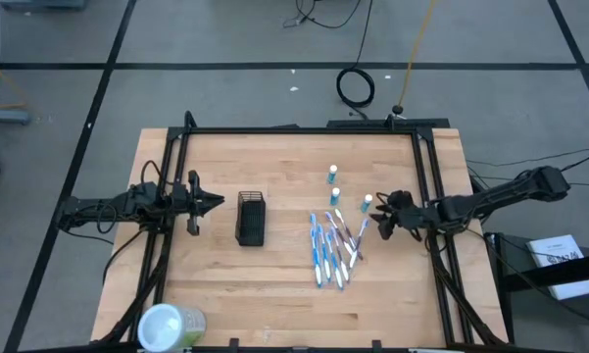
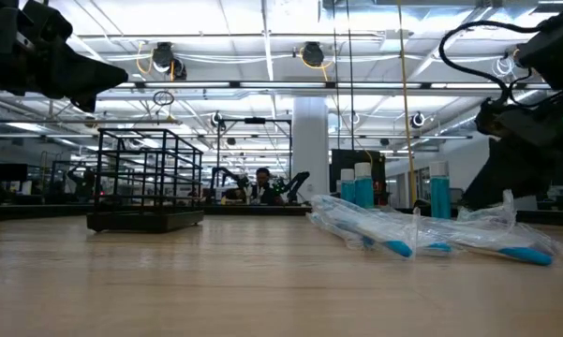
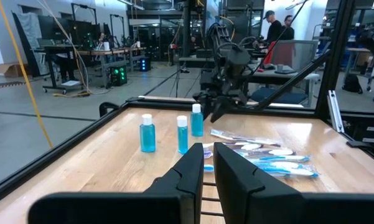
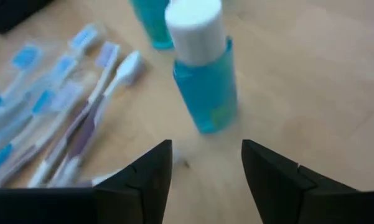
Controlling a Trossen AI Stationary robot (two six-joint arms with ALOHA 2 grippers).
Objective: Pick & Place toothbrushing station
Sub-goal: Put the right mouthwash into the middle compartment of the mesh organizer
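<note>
Wooden tabletop [image 1: 274, 284] with a black frame along its edges is standing on a grey floor crossed by dark lines; the low view is showing a large hall with ceiling lights, racks and a person seated far behind.

Landmark: the holder [image 1: 250, 218], a black mesh box, is standing upright and empty near the table's middle.

1. Left gripper [image 1: 214, 203] is hovering just left of the holder, apart from it, pointing toward it. Its fingers [image 3: 193, 171] are slightly apart with nothing between them.
2. Toothbrushes [image 1: 333, 247], in clear wrappers, are lying in a loose fan on the wood, right of the holder and apart from it.
3. Three bottles of blue liquid with white caps are standing upright beyond the brushes, farther right of the holder: one bottle [image 1: 332, 175] toward the table's far edge, a second [image 1: 335, 195] just below it, a third [image 1: 368, 204] nearest the right arm.
4. Right gripper [image 1: 380, 223] is hanging well right of the holder, just beside the third bottle [image 4: 203, 74] and the fan's right edge. Its jaws are standing apart, gripping nothing; in the right wrist view the bottle is standing ahead of the gap, not between the fingers [image 4: 150, 168], though whether the tips are touching it cannot be told.
5. Pale-green round container [image 1: 171, 326] is lying at the table's near edge, left of and below the holder.
</note>
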